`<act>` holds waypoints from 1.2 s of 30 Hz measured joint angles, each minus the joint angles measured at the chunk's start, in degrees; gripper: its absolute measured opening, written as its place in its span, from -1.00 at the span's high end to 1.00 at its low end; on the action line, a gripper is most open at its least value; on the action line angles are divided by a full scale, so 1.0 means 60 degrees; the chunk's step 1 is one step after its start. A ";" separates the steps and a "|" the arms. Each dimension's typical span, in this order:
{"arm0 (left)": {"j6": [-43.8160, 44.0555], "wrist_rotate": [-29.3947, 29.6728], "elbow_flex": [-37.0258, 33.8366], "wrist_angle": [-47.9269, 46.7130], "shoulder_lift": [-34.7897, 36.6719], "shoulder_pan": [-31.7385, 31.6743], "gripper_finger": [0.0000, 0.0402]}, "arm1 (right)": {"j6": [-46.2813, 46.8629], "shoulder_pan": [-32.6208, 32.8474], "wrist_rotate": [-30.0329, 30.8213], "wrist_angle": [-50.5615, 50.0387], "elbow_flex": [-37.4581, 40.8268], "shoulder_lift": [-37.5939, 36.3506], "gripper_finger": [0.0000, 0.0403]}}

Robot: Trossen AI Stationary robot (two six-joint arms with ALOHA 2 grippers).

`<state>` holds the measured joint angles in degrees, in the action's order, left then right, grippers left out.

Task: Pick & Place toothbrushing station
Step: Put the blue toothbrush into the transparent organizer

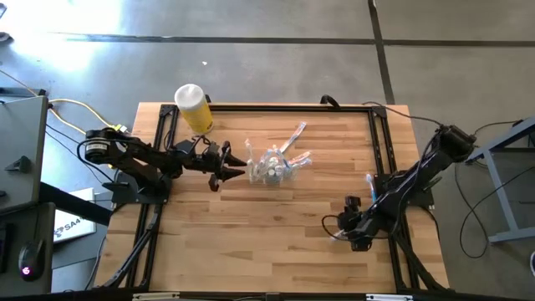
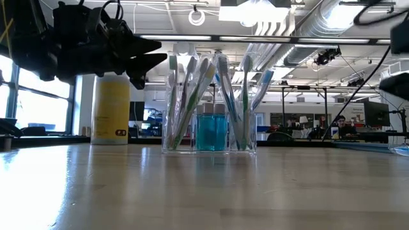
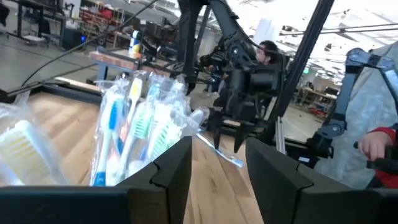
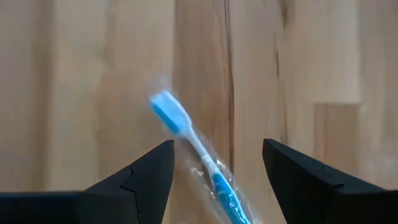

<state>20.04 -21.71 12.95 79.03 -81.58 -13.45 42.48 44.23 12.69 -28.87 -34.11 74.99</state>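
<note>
Both grippers hover empty, fingers apart
Left gripper (image 1: 236, 174) beside container (image 1: 273, 167); right gripper (image 4: 214, 177) over wrapped toothbrush (image 4: 193, 146)

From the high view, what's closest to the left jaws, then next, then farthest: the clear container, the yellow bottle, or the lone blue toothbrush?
From the left gripper:
1. Clear container, just ahead at mid-table.
2. Yellow bottle, behind it near the table's far edge.
3. Lone blue toothbrush, across the table by the right arm.

Right arm low, left higher — jaws apart
</note>
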 joint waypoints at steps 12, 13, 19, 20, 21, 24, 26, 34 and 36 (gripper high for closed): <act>0.0003 -0.0009 0.0004 -0.0544 0.0004 -0.0004 0.28 | 0.0373 0.0015 -0.0317 0.1275 0.0168 0.1781 -0.17; 0.0003 -0.0011 0.0004 -0.0672 0.0004 -0.0004 0.28 | 0.0425 0.0009 -0.0210 0.1267 0.0166 0.1798 -0.16; 0.0003 -0.0015 0.0004 -0.1349 0.0004 -0.0004 0.28 | 0.0475 -0.0153 0.0137 0.1186 0.0204 0.1834 0.15; 0.0006 -0.0015 0.0004 -0.1426 0.0004 -0.0004 0.28 | 0.0477 -0.0208 0.0119 0.1176 0.0204 0.1834 0.24; 0.0023 -0.0015 0.0004 -0.1500 0.0004 -0.0004 0.28 | 0.0458 -0.0265 0.0117 0.1170 0.0205 0.1834 0.34; 0.0305 -0.0017 0.0004 -0.1506 0.0004 -0.0004 0.28 | 0.0291 -0.0388 0.0146 0.1170 0.0212 0.1834 0.68; 0.0480 -0.0018 0.0004 -0.1524 0.0004 -0.0004 0.28 | -0.0043 -0.0487 0.0147 0.1206 0.0215 0.1834 0.90; 0.0997 -0.0191 0.0004 -0.1717 0.0000 -0.0004 0.28 | -0.0880 -0.0980 0.0127 0.1167 -0.0104 0.1794 0.97; 0.0993 -0.0193 0.0004 -0.1706 0.0000 -0.0004 0.28 | -0.1158 -0.0988 0.0421 0.1025 -0.0391 0.1779 0.97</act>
<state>26.00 -22.87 12.97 68.79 -81.58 -13.47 35.53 38.30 15.21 -22.72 -36.46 85.67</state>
